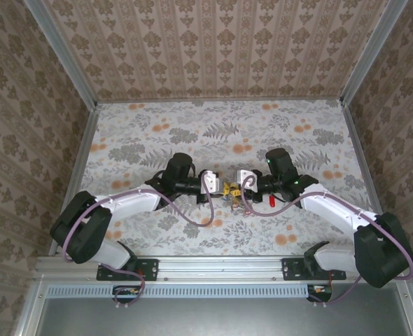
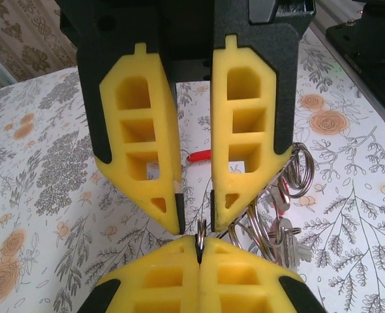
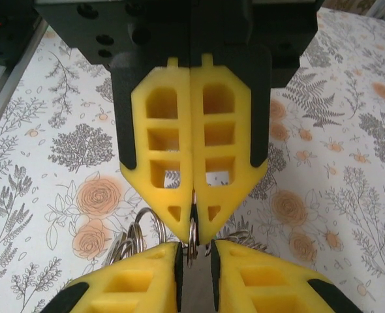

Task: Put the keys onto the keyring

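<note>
- the flowered table [image 1: 192,126] is the biggest thing i see, with both arms reaching in and meeting nose to nose near its middle.
- left gripper [image 2: 199,255]: its yellow pads are pressed fully together and pinch the keyring [image 2: 200,229] by its rim.
- right gripper [image 3: 194,257]: its pads stand a narrow slit apart with the keyring's wire sitting in that slit. from the wrist views i can't tell whether either pad is touching it.
- the keyring hangs clear of the table between the two sets of fingertips, edge-on to both wrist cameras.
- a cluster of silvery split rings [image 2: 300,171] and keys [image 2: 285,238] sits just beside the meeting fingertips.
- a red object [image 1: 271,201] lies alone on the table near the right gripper, apart from the cluster.
</note>
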`<state>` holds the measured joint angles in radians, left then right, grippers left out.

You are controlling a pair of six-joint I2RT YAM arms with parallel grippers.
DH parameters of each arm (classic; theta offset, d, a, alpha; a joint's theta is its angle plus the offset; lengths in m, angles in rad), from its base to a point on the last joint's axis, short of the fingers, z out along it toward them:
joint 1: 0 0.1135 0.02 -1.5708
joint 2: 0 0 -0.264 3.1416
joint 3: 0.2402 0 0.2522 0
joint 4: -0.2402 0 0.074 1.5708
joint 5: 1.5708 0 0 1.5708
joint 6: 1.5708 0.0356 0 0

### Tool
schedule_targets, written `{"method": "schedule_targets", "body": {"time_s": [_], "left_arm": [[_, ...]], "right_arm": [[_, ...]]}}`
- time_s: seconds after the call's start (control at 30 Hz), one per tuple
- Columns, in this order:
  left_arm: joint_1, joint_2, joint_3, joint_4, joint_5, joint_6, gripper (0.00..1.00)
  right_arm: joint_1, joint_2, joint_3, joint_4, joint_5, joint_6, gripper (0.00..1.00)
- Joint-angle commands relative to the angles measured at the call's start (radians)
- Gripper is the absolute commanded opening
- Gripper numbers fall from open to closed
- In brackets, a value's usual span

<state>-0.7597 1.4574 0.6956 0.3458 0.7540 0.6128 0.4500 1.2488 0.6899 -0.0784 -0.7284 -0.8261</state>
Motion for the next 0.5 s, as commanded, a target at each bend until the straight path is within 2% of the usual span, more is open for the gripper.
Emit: {"method": "schedule_targets", "body": {"time_s": [0.0,0.27,0.37,0.4,0.43,0.47], "left_arm": [[-0.007,-0.032,0.041,0.030,0.010,0.033,0.00],[-0.009,-0.029,0.052,0.026,0.009,0.030,0.00],[-0.008,-0.031,0.052,0.006,0.004,0.031,0.00],[-0.008,-0.034,0.052,-0.002,0.001,0.028,0.00],[-0.008,-0.040,0.054,-0.021,-0.006,0.025,0.03],[-0.007,-0.051,0.055,-0.053,-0.016,0.023,0.10]], "right_arm": [[0.006,0.009,-0.011,0.002,0.018,0.004,0.19],[0.023,0.047,0.017,0.011,0.006,0.021,0.11],[0.024,0.041,0.011,0.046,0.007,0.036,0.00],[0.024,0.035,0.005,0.063,0.011,0.041,0.00],[0.024,0.026,-0.007,0.089,0.019,0.048,0.00],[0.024,0.014,-0.026,0.128,0.028,0.063,0.00]]}}
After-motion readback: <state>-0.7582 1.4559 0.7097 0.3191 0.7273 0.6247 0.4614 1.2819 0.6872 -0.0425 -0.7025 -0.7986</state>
